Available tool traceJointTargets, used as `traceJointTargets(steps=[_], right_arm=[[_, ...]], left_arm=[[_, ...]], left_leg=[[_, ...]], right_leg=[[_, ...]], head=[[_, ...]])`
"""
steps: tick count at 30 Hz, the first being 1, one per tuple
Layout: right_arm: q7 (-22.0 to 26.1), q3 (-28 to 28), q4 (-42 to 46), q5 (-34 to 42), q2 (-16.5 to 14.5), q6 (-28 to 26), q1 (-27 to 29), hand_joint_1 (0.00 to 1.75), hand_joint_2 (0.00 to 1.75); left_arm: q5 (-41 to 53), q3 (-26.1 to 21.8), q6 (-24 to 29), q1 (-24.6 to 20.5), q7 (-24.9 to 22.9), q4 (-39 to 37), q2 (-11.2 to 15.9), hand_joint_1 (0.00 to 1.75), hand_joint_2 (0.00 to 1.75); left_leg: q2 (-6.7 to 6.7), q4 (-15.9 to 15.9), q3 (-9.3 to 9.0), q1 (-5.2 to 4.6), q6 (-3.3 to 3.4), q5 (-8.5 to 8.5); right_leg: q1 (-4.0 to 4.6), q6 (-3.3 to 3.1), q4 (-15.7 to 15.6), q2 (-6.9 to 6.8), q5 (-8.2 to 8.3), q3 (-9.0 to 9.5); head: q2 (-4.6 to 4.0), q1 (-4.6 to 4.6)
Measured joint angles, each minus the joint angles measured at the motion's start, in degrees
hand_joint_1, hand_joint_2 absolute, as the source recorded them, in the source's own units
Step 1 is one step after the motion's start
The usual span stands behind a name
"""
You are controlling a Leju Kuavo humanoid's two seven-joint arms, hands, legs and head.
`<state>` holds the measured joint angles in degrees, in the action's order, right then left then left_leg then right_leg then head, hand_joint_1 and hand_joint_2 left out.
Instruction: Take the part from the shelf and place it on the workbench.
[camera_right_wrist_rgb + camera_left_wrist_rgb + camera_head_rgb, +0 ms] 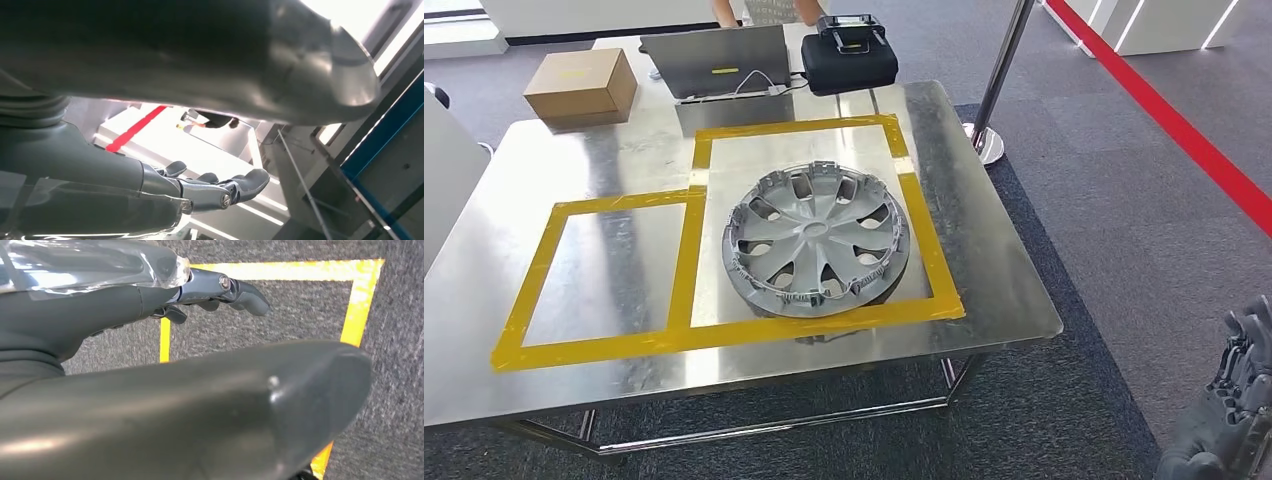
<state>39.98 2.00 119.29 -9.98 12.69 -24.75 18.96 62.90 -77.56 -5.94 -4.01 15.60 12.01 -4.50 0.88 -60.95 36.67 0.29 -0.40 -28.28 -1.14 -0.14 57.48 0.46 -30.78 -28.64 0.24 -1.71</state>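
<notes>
A silver hubcap (816,243) lies flat on the steel workbench (604,160), inside the right-hand square of yellow tape (929,255). My right hand (1232,400) is held fingers up beside the bench's right end, well away from the hubcap. The right wrist view has the right hand (210,187) with its fingers stretched out and its thumb apart, holding nothing. In the left wrist view my left hand (215,290) is held out over grey carpet, fingers extended and empty.
At the bench's far edge stand a cardboard box (581,86), a laptop (716,60) and a black case (848,58), with a person behind them. A stanchion pole (999,75) rises at the far right corner. Yellow tape (357,305) marks the carpet under my left hand.
</notes>
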Motion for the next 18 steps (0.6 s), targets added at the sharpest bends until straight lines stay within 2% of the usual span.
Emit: traceJointTargets(steps=[2, 3, 4, 5, 6, 8, 9, 10, 11, 13, 14, 15, 16, 18], right_arm=[[0.00, 1.86, 0.05, 1.11, -1.33, 2.15, 0.41, 0.00, 0.00], [0.00, 2.67, 0.05, 1.59, -2.06, 3.21, 0.66, 0.00, 0.00], [0.00, 3.48, 0.05, 2.08, -2.88, 4.56, 0.91, 0.00, 0.00], [0.00, 4.20, 0.05, 2.47, -3.70, 5.96, 1.13, 0.00, 0.00], [0.00, 4.99, 0.05, 2.77, -4.65, 7.55, 1.29, 0.00, 0.00], [0.00, 6.54, 0.01, 3.27, -6.59, 10.78, 1.43, 0.00, 0.00], [0.00, 7.42, -0.10, 3.65, -7.69, 12.53, 1.41, 0.00, 0.00], [0.00, 8.34, -0.38, 4.14, -8.81, 14.36, 1.33, 0.00, 0.00], [0.00, 9.36, -0.85, 4.67, -10.03, 16.35, 1.22, 0.00, 0.00], [0.00, 11.28, -2.54, 5.59, -12.33, 19.92, 0.96, 0.00, 0.00], [0.00, 12.09, -3.96, 5.94, -13.28, 21.11, 0.80, 0.00, 0.00], [0.00, 12.82, -5.89, 6.12, -14.02, 21.86, 0.52, 0.00, 0.00], [-0.01, 13.58, -8.48, 5.94, -14.63, 22.48, 0.02, 0.00, 0.00], [-0.13, 15.59, -15.95, 4.14, -15.67, 24.00, -1.58, 0.00, 0.00]], left_arm=[[0.06, 0.03, -0.02, -0.03, 0.22, 0.01, 0.33, 0.00, 0.00], [0.08, 0.03, -0.05, -0.04, 0.44, 0.01, 0.50, 0.00, 0.00], [0.15, 0.03, -0.14, -0.03, 0.73, 0.02, 0.69, 0.00, 0.00], [0.27, 0.03, -0.26, -0.02, 1.00, 0.03, 0.86, 0.00, 0.00], [0.45, 0.04, -0.44, -0.02, 1.25, 0.08, 1.05, 0.00, 0.00], [0.80, 0.09, -0.77, -0.06, 1.63, 0.27, 1.50, 0.00, 0.00], [0.91, 0.14, -0.89, -0.13, 1.77, 0.39, 1.74, 0.00, 0.00], [0.95, 0.21, -0.92, -0.18, 1.86, 0.49, 1.98, 0.00, 0.00], [0.97, 0.27, -0.94, -0.21, 1.91, 0.56, 2.20, 0.00, 0.00], [0.87, 0.35, -0.97, -0.16, 1.92, 0.69, 2.54, 0.00, 0.00], [0.77, 0.38, -0.97, -0.15, 1.90, 0.75, 2.65, 0.00, 0.00], [0.59, 0.43, -0.99, -0.16, 1.85, 0.83, 2.73, 0.00, 0.00], [0.37, 0.48, -0.99, -0.17, 1.74, 0.88, 2.78, 0.00, 0.00], [-0.20, 0.53, -0.88, -0.14, 1.32, 0.98, 2.82, 0.00, 0.00]], left_leg=[[-0.35, -6.83, 2.17, 0.06, -0.45, -5.32], [-0.38, -10.51, 3.16, 0.07, -0.59, -7.33], [-0.39, -12.88, 3.45, 0.07, -0.64, -8.26], [-0.40, -13.40, 2.85, 0.07, -0.61, -8.16], [-0.40, -11.39, 0.87, 0.07, -0.49, -7.08], [-0.37, -3.10, -5.23, -0.03, -0.06, -4.60], [-0.32, 1.17, -8.11, -0.15, 0.15, -3.87], [-0.28, 3.85, -9.79, -0.28, 0.34, -3.68], [-0.24, 5.24, -10.51, -0.42, 0.50, -3.76], [-0.31, 5.62, -10.15, -0.42, 1.11, -3.32], [-0.42, 5.69, -9.84, -0.34, 1.57, -2.95], [-0.55, 5.80, -9.47, -0.22, 2.08, -2.50], [-0.72, 5.87, -9.00, -0.13, 2.49, -2.05], [-0.97, 5.82, -7.85, -0.25, 2.88, -1.15]], right_leg=[[-0.01, -0.52, 0.02, -0.27, 0.77, -0.91], [0.03, -0.57, 0.04, -0.39, 1.15, -1.40], [0.08, -0.56, 0.06, -0.48, 1.52, -1.89], [0.15, -0.52, 0.07, -0.55, 1.85, -2.30], [0.20, -0.46, 0.08, -0.59, 2.15, -2.70], [0.30, -0.22, 0.10, -0.60, 2.70, -3.15], [0.40, -0.01, 0.13, -0.60, 2.98, -3.34], [0.49, 0.27, 0.15, -0.61, 3.29, -3.45], [0.54, 0.60, 0.14, -0.62, 3.61, -3.61], [0.52, 1.29, 0.11, -0.62, 4.07, -3.82], [0.48, 1.63, 0.49, -0.61, 3.62, -4.11], [0.44, 1.94, 1.69, -0.59, 2.40, -4.68], [0.41, 2.22, 4.02, -0.57, 0.37, -5.65], [0.40, 2.64, 11.44, -0.56, -4.29, -8.19]], head=[[0.00, -0.10], [0.00, -0.10], [0.00, -0.10], [0.00, -0.09], [0.00, -0.09], [0.00, -0.09], [0.00, -0.07], [0.00, -0.04], [0.00, -0.06], [0.00, -0.07], [0.00, -0.03], [0.00, 0.09], [0.00, 0.18], [0.00, 0.36]])
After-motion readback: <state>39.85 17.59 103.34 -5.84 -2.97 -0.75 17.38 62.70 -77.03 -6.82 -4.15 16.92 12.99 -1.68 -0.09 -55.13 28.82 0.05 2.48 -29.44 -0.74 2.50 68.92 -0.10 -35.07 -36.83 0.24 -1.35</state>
